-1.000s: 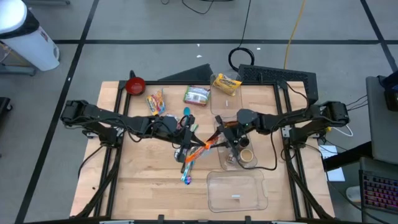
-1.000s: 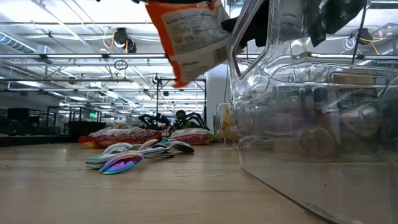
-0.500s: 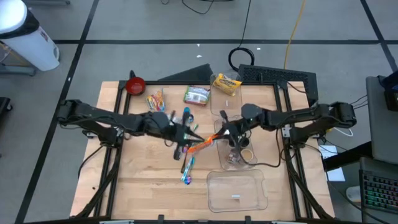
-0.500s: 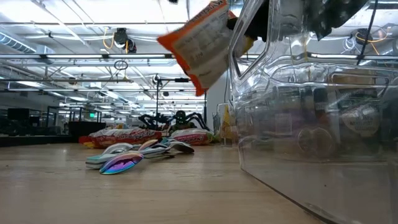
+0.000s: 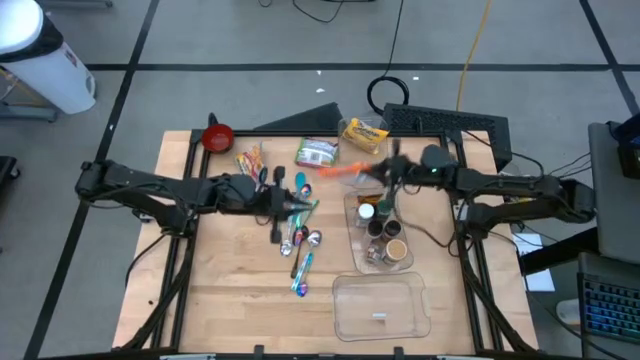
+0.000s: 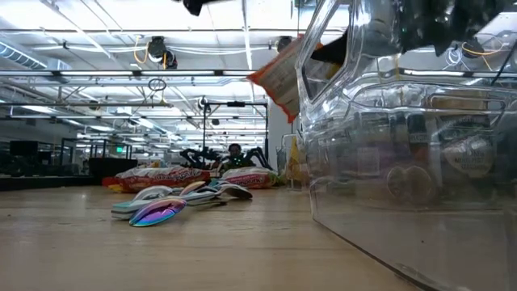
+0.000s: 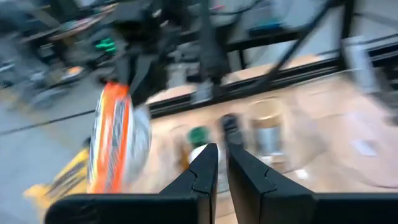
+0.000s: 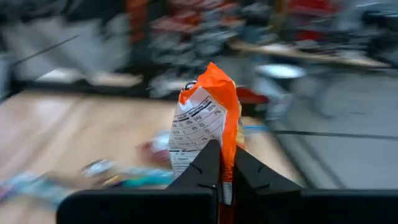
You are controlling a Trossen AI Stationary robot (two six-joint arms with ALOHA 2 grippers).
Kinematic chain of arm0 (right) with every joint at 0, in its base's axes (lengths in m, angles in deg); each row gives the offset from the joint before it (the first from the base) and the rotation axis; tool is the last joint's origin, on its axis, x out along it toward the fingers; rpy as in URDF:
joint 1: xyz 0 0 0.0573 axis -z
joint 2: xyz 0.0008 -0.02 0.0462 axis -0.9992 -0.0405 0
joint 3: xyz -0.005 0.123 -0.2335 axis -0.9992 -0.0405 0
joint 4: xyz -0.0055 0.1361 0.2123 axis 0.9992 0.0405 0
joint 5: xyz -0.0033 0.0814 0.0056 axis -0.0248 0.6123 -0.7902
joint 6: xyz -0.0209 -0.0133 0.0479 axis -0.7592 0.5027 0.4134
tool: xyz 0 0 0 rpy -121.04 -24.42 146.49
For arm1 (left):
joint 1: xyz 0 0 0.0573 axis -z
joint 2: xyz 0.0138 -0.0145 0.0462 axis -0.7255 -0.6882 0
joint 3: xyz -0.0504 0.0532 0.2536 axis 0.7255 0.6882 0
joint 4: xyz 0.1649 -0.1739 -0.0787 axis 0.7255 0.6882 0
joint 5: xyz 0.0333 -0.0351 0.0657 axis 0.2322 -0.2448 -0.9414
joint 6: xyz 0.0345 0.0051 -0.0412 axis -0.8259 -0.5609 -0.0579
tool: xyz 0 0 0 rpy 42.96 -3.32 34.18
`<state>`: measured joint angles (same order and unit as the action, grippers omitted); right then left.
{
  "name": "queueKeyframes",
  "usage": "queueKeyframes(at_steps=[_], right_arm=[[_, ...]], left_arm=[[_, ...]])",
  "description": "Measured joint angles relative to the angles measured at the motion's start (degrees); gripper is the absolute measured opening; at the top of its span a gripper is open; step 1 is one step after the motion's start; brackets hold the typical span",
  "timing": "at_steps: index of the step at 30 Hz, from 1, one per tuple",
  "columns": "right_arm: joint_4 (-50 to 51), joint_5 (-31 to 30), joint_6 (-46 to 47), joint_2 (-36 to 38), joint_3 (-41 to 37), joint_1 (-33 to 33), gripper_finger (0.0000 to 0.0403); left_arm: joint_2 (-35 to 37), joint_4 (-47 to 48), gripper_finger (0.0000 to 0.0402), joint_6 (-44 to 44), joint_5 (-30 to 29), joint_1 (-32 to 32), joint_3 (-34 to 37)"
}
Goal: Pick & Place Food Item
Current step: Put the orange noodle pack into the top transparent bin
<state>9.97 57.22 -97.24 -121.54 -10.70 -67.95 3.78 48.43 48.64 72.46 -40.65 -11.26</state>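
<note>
High view, clutter: spoons point(image 5: 298, 240) lie mid-table beside the left gripper point(image 5: 297, 205); a red bowl point(image 5: 217, 136) and snack packets point(image 5: 316, 152) sit along the far edge.
High view, task item: orange packet point(image 5: 343, 171) is held above the table by the right gripper point(image 5: 378, 176), near the far end of the clear bin point(image 5: 382, 232).
High view, containers: the bin holds jars and bottles; an empty clear bin stands just before it.
Low view: the bin wall fills the right side; the packet point(image 6: 279, 77) hangs high beside it.
Left wrist view: fingers point(image 7: 202, 176) nearly together, nothing between them.
Right wrist view: fingers point(image 8: 204, 167) pinch the packet's lower edge.
</note>
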Motion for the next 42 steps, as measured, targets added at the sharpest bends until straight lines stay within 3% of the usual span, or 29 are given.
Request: queueKeyframes(at_steps=[3,7,13,26,30,33,42], right_arm=[[-7.9,-3.5,4.3,0.7,-4.6,5.3,0.0],[-13.2,-3.5,8.8,-1.3,-8.5,12.5,0.0],[-15.8,2.3,12.2,-8.2,-8.9,19.3,0.0],[-29.2,2.1,13.7,-21.9,-8.8,20.8,0.0],[-29.7,-2.2,13.6,-24.5,-8.8,20.8,0.0],[-29.6,-4.9,13.4,-25.8,-8.8,20.8,0.0001],[-29.6,-5.2,13.8,-25.9,-8.8,21.5,0.0024]], left_arm=[[0.0,-0.6,0.0042,0.9,-2.9,-1.6,0.7],[0.0,-1.5,0.0042,2.8,-2.9,-3.5,0.7],[0.0,-1.5,0.0042,4.1,-1.9,-4.6,0.7],[0.0,-1.2,0.0042,5.1,-1.2,-4.8,0.7],[0.0,-1.2,0.0042,5.1,-1.2,-4.8,0.7],[0.0,-1.2,0.0042,5.1,-1.2,-4.8,0.7],[-0.1,-1.2,0.0042,5.3,-1.2,-4.8,0.6]])
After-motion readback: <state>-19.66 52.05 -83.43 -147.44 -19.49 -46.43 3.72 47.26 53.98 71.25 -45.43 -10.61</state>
